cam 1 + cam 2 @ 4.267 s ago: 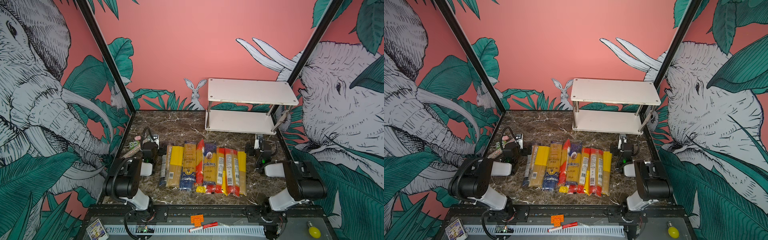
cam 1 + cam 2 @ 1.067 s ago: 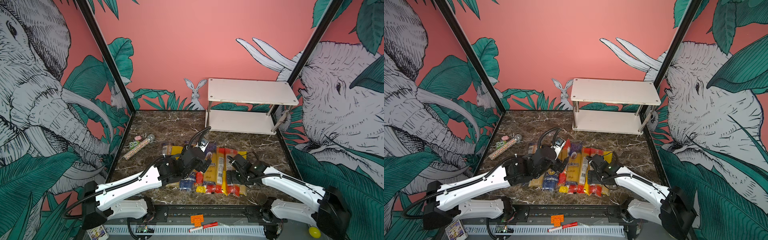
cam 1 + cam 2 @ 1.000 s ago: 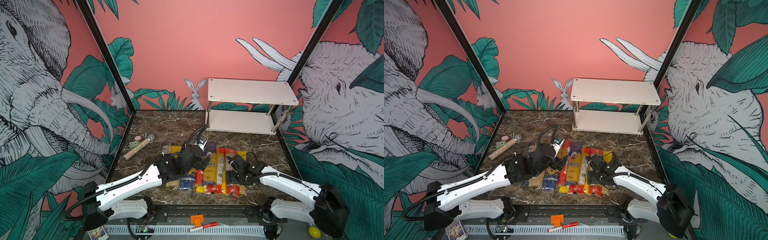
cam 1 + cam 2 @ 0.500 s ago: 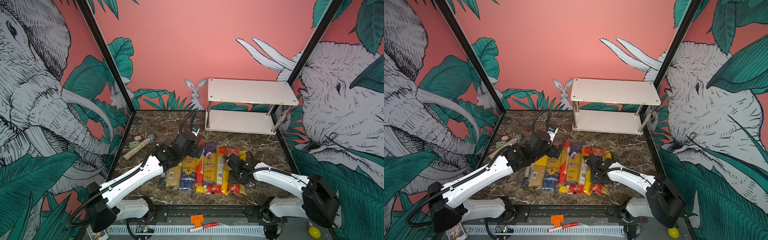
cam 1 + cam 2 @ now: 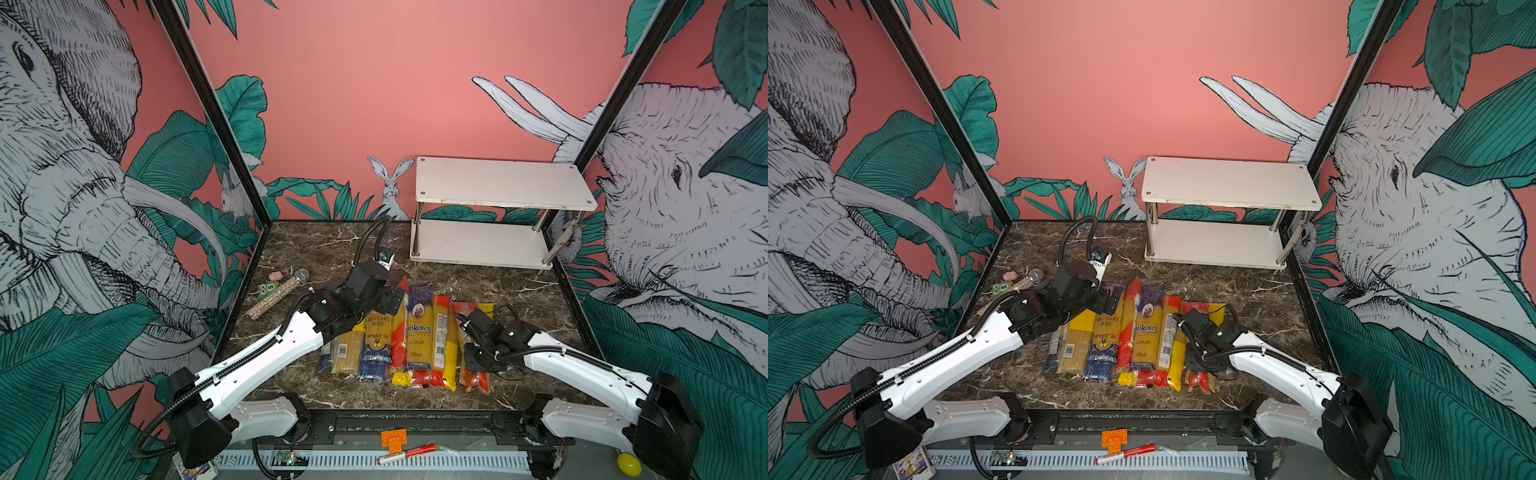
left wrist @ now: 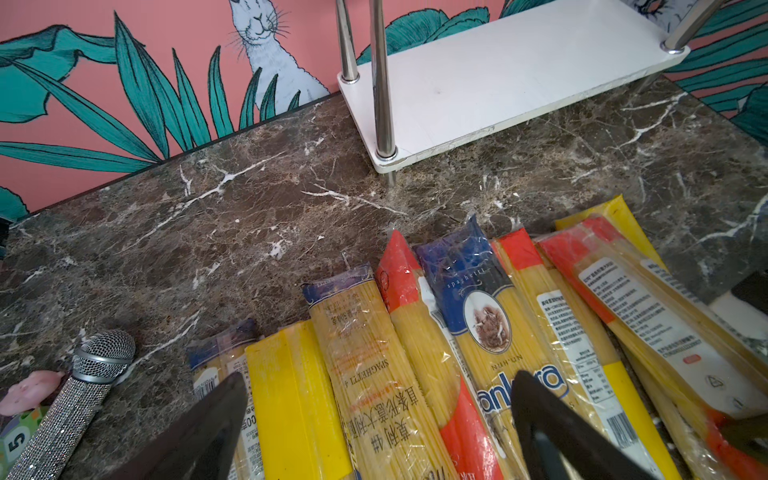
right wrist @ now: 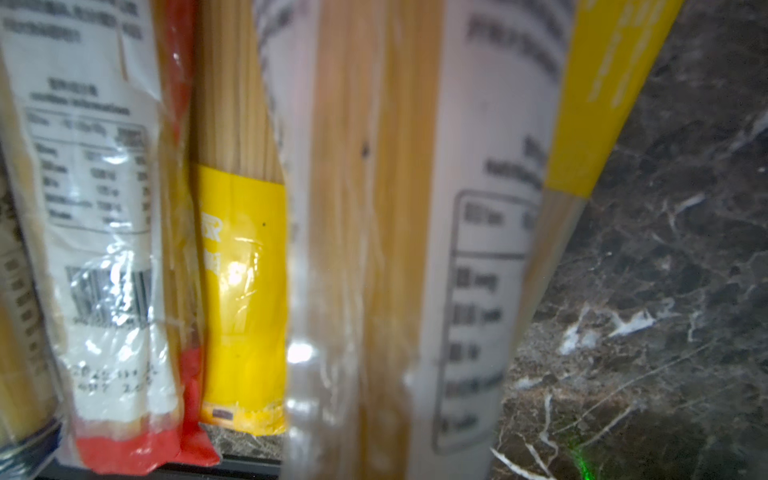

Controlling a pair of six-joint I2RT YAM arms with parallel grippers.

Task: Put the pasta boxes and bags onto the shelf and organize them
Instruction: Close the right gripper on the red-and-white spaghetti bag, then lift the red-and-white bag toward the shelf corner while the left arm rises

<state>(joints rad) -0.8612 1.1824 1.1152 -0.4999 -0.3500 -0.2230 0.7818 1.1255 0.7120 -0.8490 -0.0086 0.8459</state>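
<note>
Your left gripper (image 6: pixel 378 374) hovers spread above the pasta packs (image 5: pixel 417 332), ready to pick; your right gripper's (image 5: pixel 476 363) grip is unclear.

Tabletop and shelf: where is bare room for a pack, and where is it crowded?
Bare: both boards of the white two-tier shelf, and the brown marble tabletop between it and the clear spaghetti packs. Crowded: the mid-table pack row; a glittery microphone by the left wall.

Top views overlook table (image 5: pixel 519 291); right wrist probably nearest.
</note>
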